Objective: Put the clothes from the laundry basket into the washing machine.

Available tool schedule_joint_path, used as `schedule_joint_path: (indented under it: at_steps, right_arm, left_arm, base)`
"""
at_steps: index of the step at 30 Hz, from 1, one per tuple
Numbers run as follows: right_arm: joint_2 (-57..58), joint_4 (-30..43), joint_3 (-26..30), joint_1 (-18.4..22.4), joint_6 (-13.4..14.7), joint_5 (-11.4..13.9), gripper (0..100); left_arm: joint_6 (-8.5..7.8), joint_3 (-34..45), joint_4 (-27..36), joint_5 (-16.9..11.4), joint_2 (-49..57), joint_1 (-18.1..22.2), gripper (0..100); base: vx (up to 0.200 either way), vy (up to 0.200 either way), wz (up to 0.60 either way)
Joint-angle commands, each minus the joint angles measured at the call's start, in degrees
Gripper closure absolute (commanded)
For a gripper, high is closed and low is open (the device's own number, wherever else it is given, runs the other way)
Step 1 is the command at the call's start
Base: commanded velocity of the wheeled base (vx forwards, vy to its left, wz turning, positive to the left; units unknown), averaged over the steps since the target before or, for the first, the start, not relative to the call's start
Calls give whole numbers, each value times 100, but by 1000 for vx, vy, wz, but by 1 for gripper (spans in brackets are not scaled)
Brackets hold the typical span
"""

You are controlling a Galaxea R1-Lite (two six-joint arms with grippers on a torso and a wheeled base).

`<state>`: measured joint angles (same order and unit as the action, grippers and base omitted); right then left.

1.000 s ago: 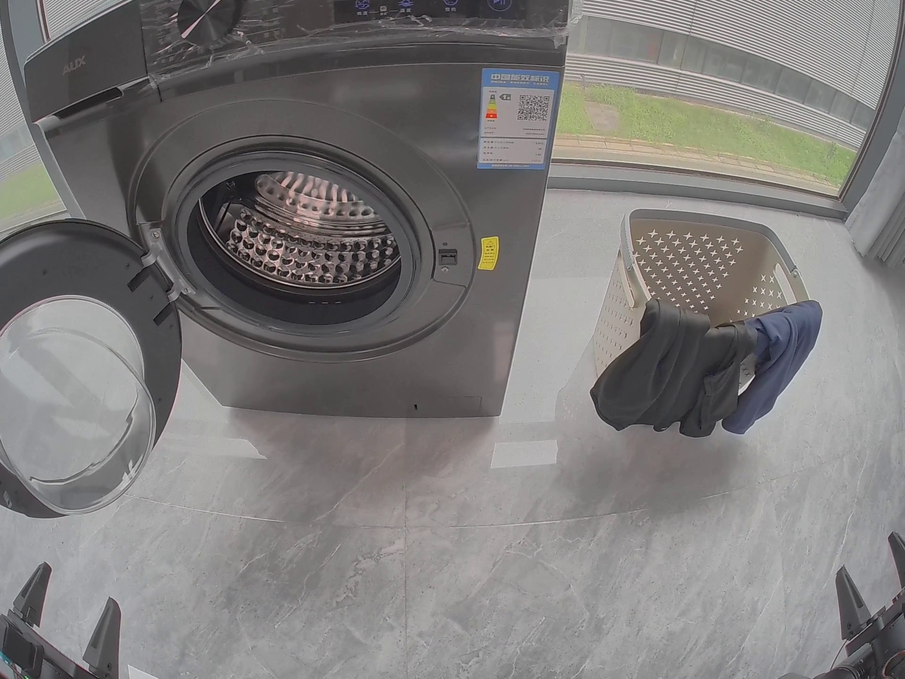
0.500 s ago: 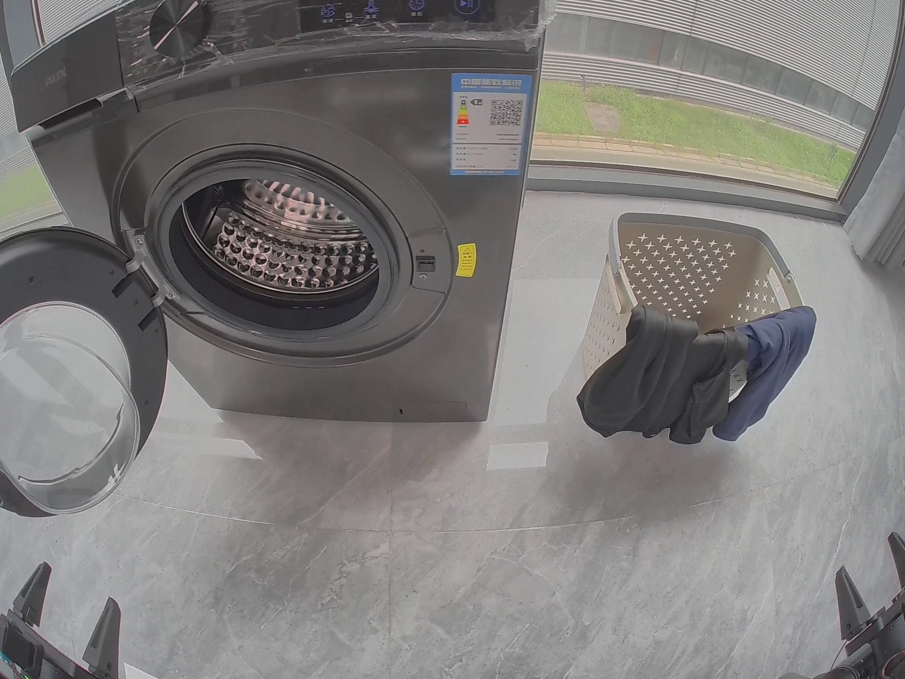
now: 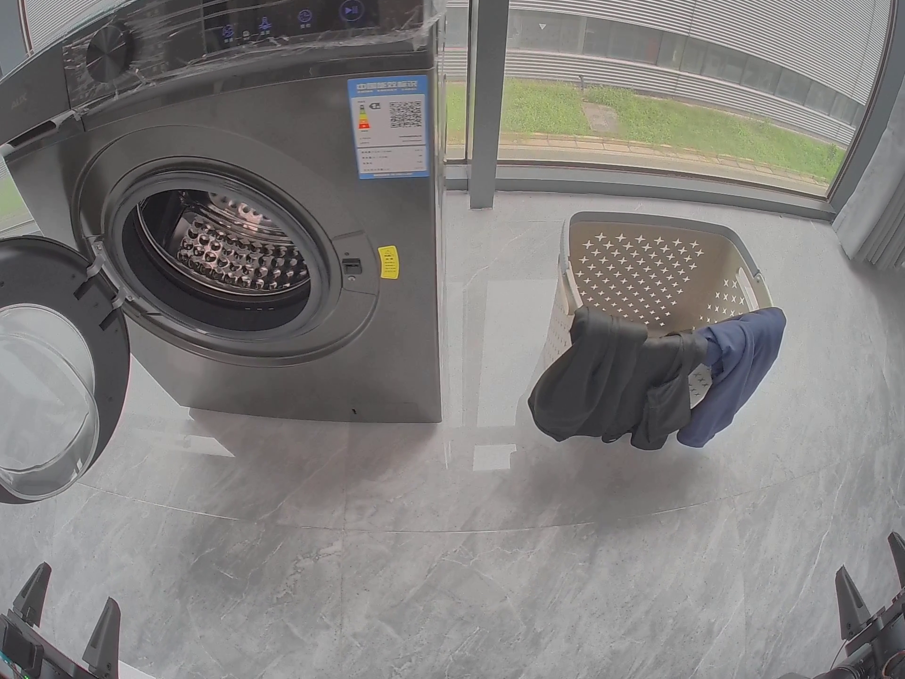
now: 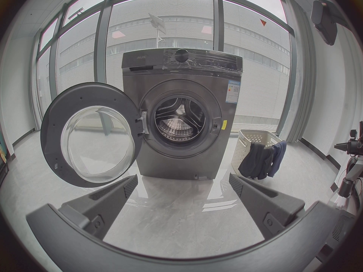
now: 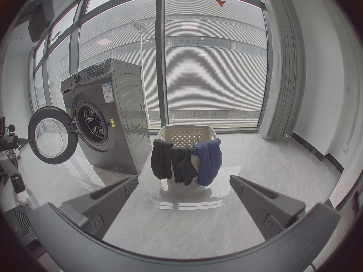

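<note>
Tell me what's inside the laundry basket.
Bare star-punched walls show inside the laundry basket. Dark clothing and a blue garment hang over its near rim, hiding the bottom and anything lying there.

Floor (image 3: 452, 558): glossy grey marble-pattern tiles, running up to the window (image 3: 660, 49).
Window: full-height glazing with a dark upright post (image 3: 488, 77).
Beyond the window: a strip of grass (image 3: 679, 124) and a grey ribbed building front (image 3: 716, 11).
At the window's right end: a grey curtain (image 3: 881, 209), gathered aside.
Past the curtain: a white wall (image 5: 325, 95) with dark skirting (image 5: 315, 152).
</note>
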<state>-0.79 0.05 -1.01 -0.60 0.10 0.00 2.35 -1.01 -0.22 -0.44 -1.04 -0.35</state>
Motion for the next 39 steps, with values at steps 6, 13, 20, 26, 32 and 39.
schedule_joint_path:
  at_steps: [6,13,20,26,32,39]
  right_arm:
    - [79,4,101,-2,8,0,0]
    - [79,4,101,-2,8,0,0]
    - [79,4,101,-2,-1,0,0]
    - [79,4,101,-2,8,0,0]
    - [79,4,101,-2,8,0,0]
    - [79,4,101,-2,8,0,0]
  left_arm:
    - [11,101,-4,0,95,0,0]
    - [11,101,-13,0,95,9,0]
    - [2,101,-4,0,95,0,0]
    - [2,101,-4,0,95,0,0]
    - [11,101,-4,0,95,0,0]
    - [2,101,-4,0,95,0,0]
  base:
    - [0,-200,0]
    - [0,-171,0]
    - [0,0,0]
    - [67,0,0]
    - [133,0,0]
    - [0,0,0]
